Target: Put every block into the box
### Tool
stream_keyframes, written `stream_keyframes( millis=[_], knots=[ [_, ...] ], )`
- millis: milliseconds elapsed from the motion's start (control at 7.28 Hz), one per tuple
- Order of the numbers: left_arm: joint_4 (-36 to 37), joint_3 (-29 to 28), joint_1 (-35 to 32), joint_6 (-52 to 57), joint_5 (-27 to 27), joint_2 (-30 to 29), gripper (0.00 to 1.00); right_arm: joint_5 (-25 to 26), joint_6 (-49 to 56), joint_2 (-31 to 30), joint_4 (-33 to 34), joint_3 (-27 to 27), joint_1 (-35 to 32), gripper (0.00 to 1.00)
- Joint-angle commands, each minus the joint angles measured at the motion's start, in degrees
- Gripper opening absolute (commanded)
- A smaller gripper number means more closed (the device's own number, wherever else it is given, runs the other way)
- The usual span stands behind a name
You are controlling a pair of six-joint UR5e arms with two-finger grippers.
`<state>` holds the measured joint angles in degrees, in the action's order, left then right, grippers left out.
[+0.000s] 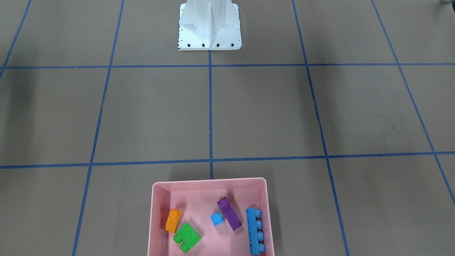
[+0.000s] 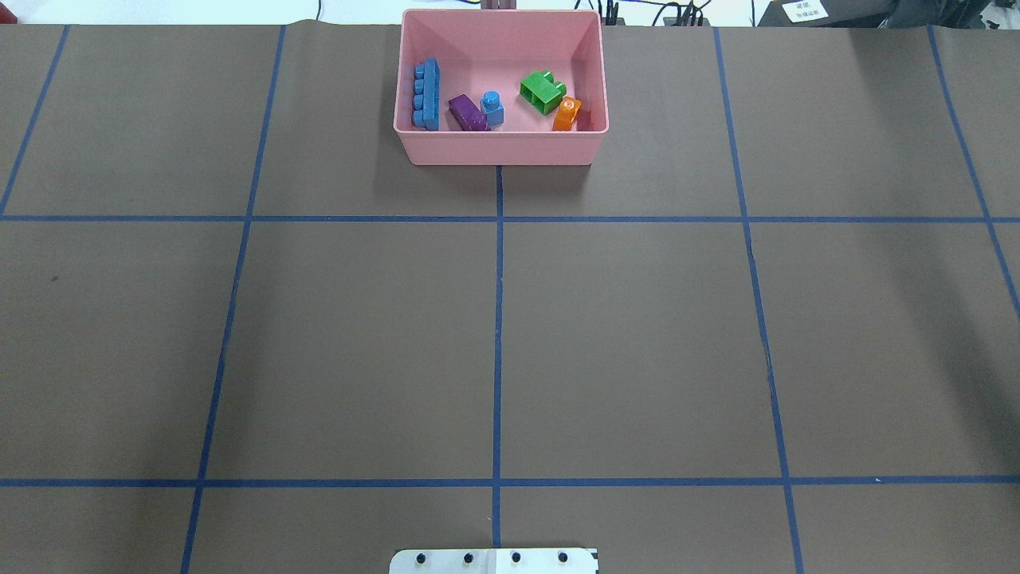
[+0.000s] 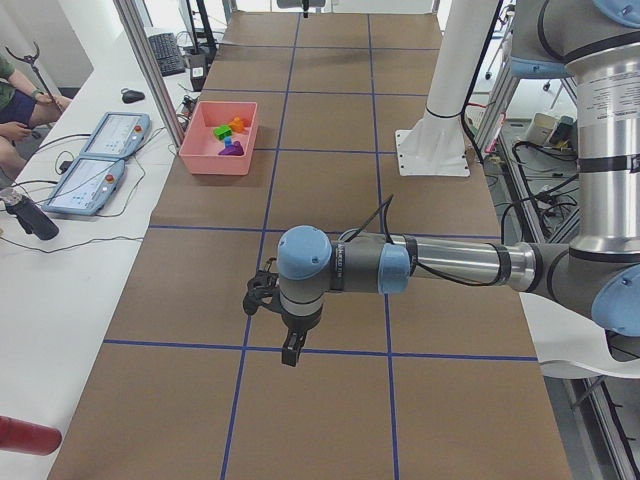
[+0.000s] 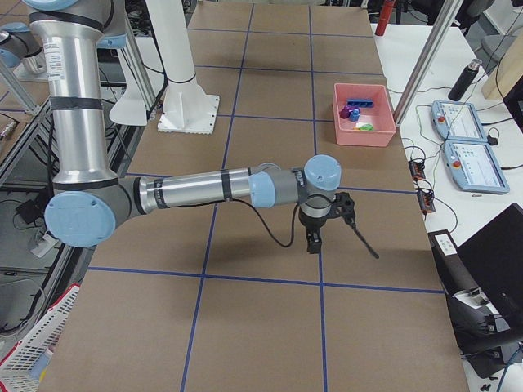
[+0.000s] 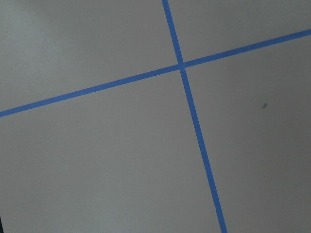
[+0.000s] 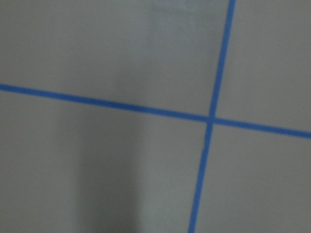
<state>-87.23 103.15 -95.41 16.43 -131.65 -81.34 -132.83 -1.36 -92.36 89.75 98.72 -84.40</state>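
The pink box (image 2: 502,148) stands at the table's far edge from the robot, in the middle. Five blocks lie inside it: a long blue one (image 2: 428,94), a purple one (image 2: 468,112), a small blue cube (image 2: 492,108), a green one (image 2: 543,91) and an orange one (image 2: 566,114). Facing the robot, the box (image 1: 209,181) holds orange (image 1: 174,220) and green (image 1: 187,236) at its left. My left gripper (image 3: 290,347) and right gripper (image 4: 313,239) hang over bare table far from the box. Only the side views show them, so I cannot tell their state.
The white arm base (image 1: 209,32) is bolted at the robot's side of the table. Blue tape lines grid the brown surface. Two teach pendants (image 3: 98,160) and a dark bottle (image 3: 28,217) lie on a side bench, where a person's arm (image 3: 15,100) shows.
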Motion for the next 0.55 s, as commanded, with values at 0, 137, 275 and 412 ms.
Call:
stream_keyframes(
  millis=[0,137,275,412],
  knots=[
    [0.13,1.09,-0.57,-0.09,-0.27,0.04,1.0,1.26,1.27,-10.97,-0.36,6.81,-2.78,1.0],
    [-0.22,1.18,-0.57,0.35,-0.18,-0.04,1.0,1.09,0.83,-11.61,-0.45,7.36,-2.79,1.0],
    [-0.39,1.27,-0.57,0.44,-0.27,-0.22,1.0,0.56,0.22,-11.53,-0.45,7.54,-2.79,1.0],
    [-0.48,1.61,-0.57,0.44,-0.27,-0.05,1.0,0.39,0.13,-11.44,-0.45,7.63,-2.79,1.0]
  ],
)
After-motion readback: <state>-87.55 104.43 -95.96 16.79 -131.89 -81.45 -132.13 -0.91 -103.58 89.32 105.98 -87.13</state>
